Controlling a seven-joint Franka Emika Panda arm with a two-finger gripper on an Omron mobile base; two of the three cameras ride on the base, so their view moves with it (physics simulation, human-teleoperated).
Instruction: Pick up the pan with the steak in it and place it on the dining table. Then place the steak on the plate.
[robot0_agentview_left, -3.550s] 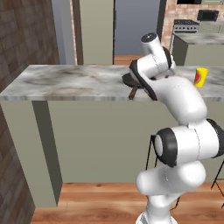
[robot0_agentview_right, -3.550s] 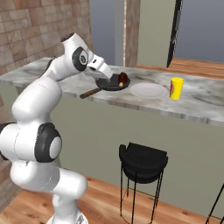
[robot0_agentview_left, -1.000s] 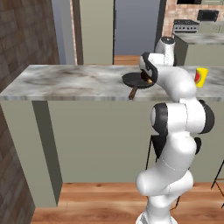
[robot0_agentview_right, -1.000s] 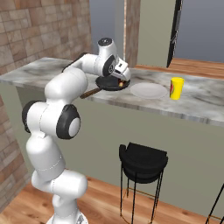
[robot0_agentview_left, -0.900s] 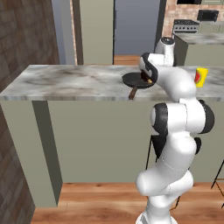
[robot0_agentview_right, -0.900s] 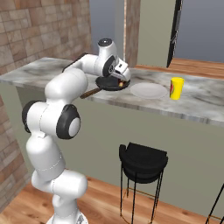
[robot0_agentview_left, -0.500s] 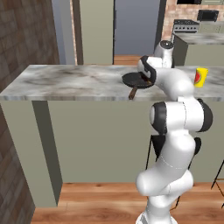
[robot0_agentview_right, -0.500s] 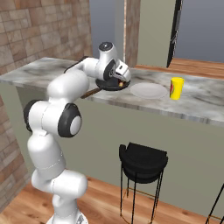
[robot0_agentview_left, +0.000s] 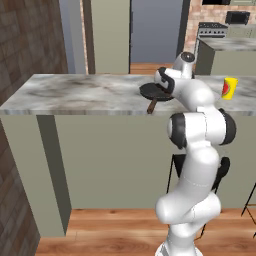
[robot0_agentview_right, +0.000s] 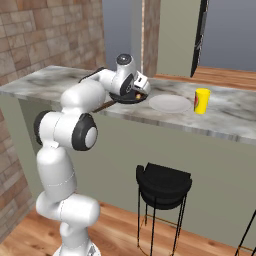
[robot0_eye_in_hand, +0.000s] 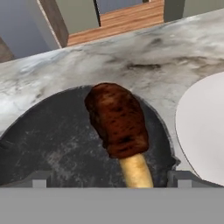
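No words, numbers or brand names can be read anywhere in these pictures. The only mark of any kind is a red patch on the yellow cup, which stands on the counter well off to the side of the end effector, beyond the plate; the patch is too small and blurred to tell whether it is a logo, a picture or lettering. In the left base view the same cup shows the red patch again, equally unreadable.
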